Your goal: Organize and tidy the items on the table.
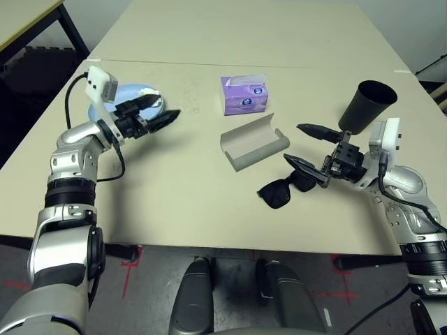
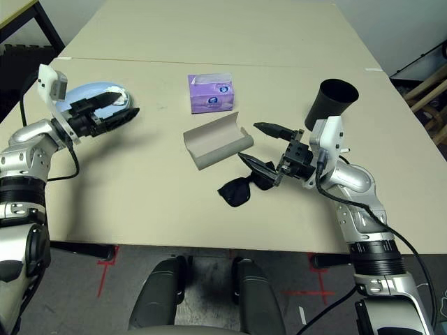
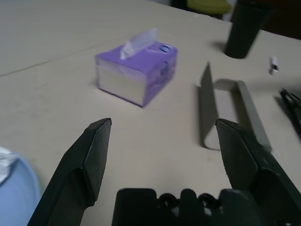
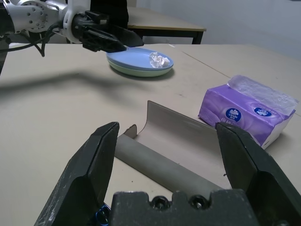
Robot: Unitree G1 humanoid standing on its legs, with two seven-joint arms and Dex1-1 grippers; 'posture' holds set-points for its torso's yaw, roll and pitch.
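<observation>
- From my head camera, I take the purple tissue box [image 1: 244,95] as my landmark on the table [image 1: 181,202]. My left gripper [image 1: 157,112] hovers well off to its left, fingers spread and empty, just in front of the stacked plates [image 1: 133,94].
- The open grey glasses case [image 1: 253,143] lies just on my side of the box; the black sunglasses [image 1: 288,185] lie nearer me and to the right of the box, in front of the case.
- My right gripper [image 1: 307,150] hangs to the right of the box, fingers wide apart, holding nothing, with its lower finger right by the sunglasses. The black cup [image 1: 364,105] stands further right of the box.
- Through my left wrist camera, my fingers [image 3: 87,160] stand spread, pointing toward the box, with the case to its right and the cup past it. A white wad shows on the blue plate at the edge.
- Through my right wrist camera, my fingers [image 4: 94,165] are spread over the case [image 4: 164,141]. The box [image 4: 244,115] sits beside it, and the plates [image 4: 138,63] with the white tissue wad [image 4: 159,59] lie far beyond, under my left gripper [image 4: 113,40].
- Risks, as I judge them: closing on the sunglasses at a bad angle could skid them across the table or bend an arm. Nudging the light open case could push it into the box. A left swing back could clip the plates.
</observation>
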